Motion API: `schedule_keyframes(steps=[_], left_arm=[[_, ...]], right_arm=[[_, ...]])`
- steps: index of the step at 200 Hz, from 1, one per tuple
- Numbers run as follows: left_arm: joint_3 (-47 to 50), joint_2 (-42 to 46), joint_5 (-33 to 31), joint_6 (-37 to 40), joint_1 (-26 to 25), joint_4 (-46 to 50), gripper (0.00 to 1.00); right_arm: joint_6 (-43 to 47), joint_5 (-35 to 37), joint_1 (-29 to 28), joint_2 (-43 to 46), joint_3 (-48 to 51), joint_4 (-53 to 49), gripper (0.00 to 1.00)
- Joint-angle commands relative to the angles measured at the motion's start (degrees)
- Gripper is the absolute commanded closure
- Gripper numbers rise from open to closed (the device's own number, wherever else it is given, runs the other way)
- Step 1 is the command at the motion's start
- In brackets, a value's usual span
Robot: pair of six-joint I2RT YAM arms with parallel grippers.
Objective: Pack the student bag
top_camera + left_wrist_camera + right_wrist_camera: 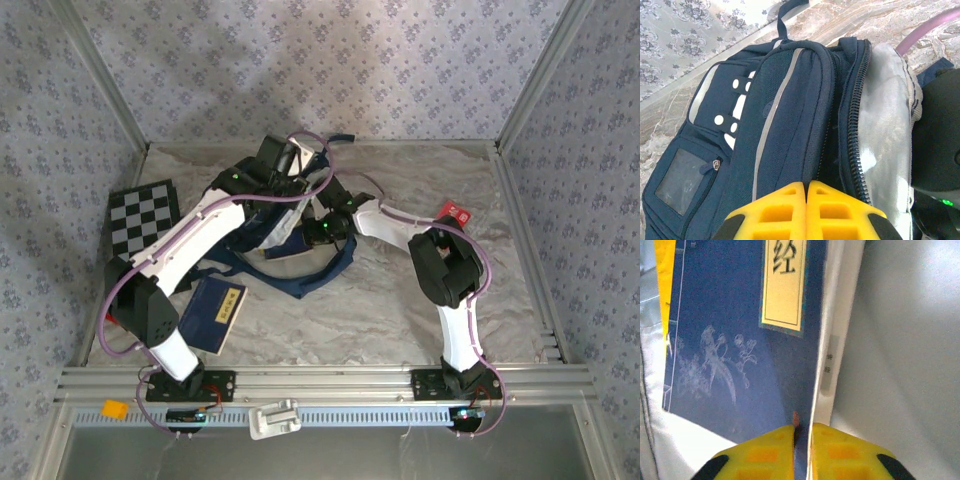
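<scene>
Top view, count: we see two robot arms, the left arm [185, 238] and the right arm [447, 262], plus one student bag [310, 272], one loose booklet [214, 312], one checkerboard [143, 216] and one red card [456, 212].
Top view, bag: the navy student bag lies mid-table [400, 310], toward the far wall, with both arms reaching over it.
Top view, loose booklet: navy with a yellow label, flat on the table near-left of the bag. Its writing is too small for us to read.
Left wrist view, bag: the main zip is open and the white lining [885, 125] shows. We count one light stripe down the front pocket and one clear window pocket.
Left wrist view, left gripper [806, 200]: its two yellow fingers are pressed together, tips at the bag's zip edge. We cannot tell whether any cloth is caught between them.
Right wrist view, right gripper [802, 440]: opening at the lower edge of one booklet [740, 340], navy, with pale cloth on either side.
Right wrist view, writing: the yellow label [785, 285] shows one Chinese character, 经, and is cut off above it. The cover carries a white line drawing of a bird on a flowering branch. A small grey tag on the page edge is unreadable.
</scene>
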State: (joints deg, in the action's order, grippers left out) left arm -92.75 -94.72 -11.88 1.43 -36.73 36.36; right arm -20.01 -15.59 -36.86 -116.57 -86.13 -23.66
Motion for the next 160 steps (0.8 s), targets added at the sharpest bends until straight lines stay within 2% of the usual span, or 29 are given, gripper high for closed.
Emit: schedule_keyframes(steps=[1,17,43,77,93,135,160], left_arm=[[-2.0,2.1,1.0,-0.5,-0.3,-3.1,1.00],[-1.9,2.1,0.7,-0.6,-0.2,-3.2,1.00],[-1.9,2.3,0.7,-0.5,-0.3,-3.0,1.00],[-1.5,2.3,0.2,-0.6,-0.2,-3.2,1.00],[-1.4,2.0,0.3,-0.7,-0.1,-3.5,1.00],[-1.5,2.1,0.5,-1.1,-0.2,-2.7,1.00],[-0.3,2.8,0.1,-1.6,-0.1,-2.8,1.00]], right_arm=[[0.3,0.9,1.8,-0.1,-1.8,1.9,0.65],[-1.9,0.4,1.1,2.5,0.4,2.7,0.60],[-6.2,1.0,-0.3,7.9,6.6,3.4,0.61],[-13.7,-1.6,-1.5,8.9,14.0,9.3,0.78],[-14.7,-1.6,-2.0,6.4,13.6,10.8,0.86],[-14.1,2.0,-1.0,1.6,8.2,14.4,0.94],[-14.5,1.5,0.7,1.4,6.7,20.5,0.91]])
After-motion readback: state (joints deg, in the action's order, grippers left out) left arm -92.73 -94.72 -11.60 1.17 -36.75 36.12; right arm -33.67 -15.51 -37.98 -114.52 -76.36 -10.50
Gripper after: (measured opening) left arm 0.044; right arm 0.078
